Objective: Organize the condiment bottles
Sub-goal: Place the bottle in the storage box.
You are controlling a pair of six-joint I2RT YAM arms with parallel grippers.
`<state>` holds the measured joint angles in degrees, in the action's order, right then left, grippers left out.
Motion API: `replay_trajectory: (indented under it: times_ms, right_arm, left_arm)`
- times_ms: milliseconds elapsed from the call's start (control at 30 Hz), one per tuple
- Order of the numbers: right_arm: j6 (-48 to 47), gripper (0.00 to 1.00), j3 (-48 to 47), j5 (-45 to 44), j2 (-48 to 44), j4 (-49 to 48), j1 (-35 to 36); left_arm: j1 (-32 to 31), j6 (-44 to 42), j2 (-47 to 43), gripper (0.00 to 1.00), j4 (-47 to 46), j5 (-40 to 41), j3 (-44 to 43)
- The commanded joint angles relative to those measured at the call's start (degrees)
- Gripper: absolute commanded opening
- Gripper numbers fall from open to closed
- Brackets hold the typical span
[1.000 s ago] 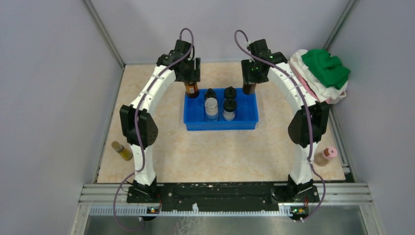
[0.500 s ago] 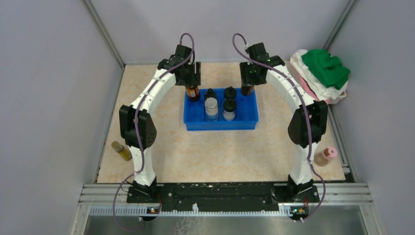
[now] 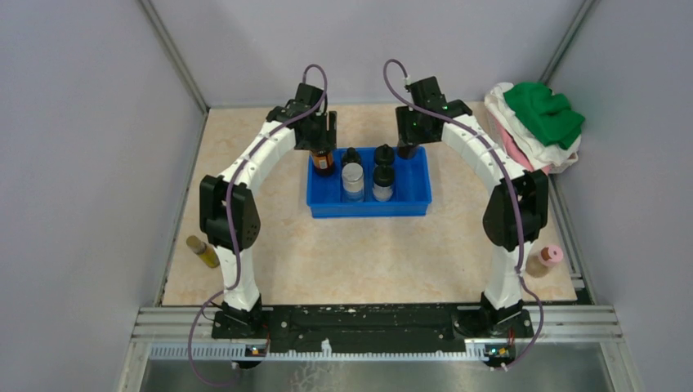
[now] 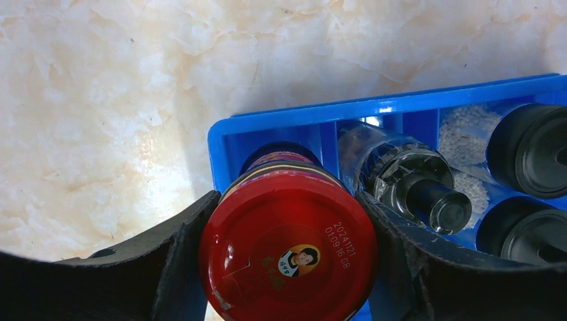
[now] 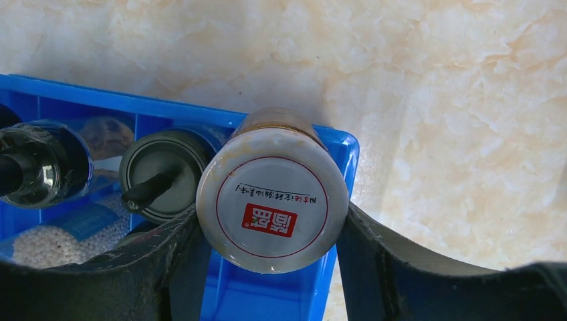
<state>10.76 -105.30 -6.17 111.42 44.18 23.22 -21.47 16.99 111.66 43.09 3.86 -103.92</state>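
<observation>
Blue plastic rectangular tray [image 3: 368, 210] already holds some black-capped clear bottles [image 3: 353, 175]. The left gripper [image 4: 287, 267] is clamped on a red-capped dark jar [image 4: 287, 227] at the tray's left end. The right gripper [image 5: 271, 231] is clamped on a white-capped brown jar [image 5: 273, 190] at its right end (both look nearly in). A small yellow bottle [image 3: 202, 251] near left and a pink-capped bottle [image 3: 543, 260] near right wait outside.
</observation>
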Motion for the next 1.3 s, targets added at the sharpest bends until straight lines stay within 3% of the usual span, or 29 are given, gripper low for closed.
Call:
replay_trajectory:
  times_ms: [0,667,1267]
  right_arm:
    - [1.4,0.0,0.8,-0.1,-4.4,-2.1,1.4]
    - [1.4,0.0,1.5,-2.7,-7.4,0.0,2.5]
    - [1.8,0.0,7.6,-4.7,-6.0,-6.4,2.4]
  left_arm:
    - [-0.2,0.7,-6.3,0.0,-6.7,0.4,-1.3]
    - [-1.0,1.0,-8.3,0.0,-6.4,0.4,-0.1]
    - [-1.2,0.6,-8.3,0.0,-10.7,1.8,5.6]
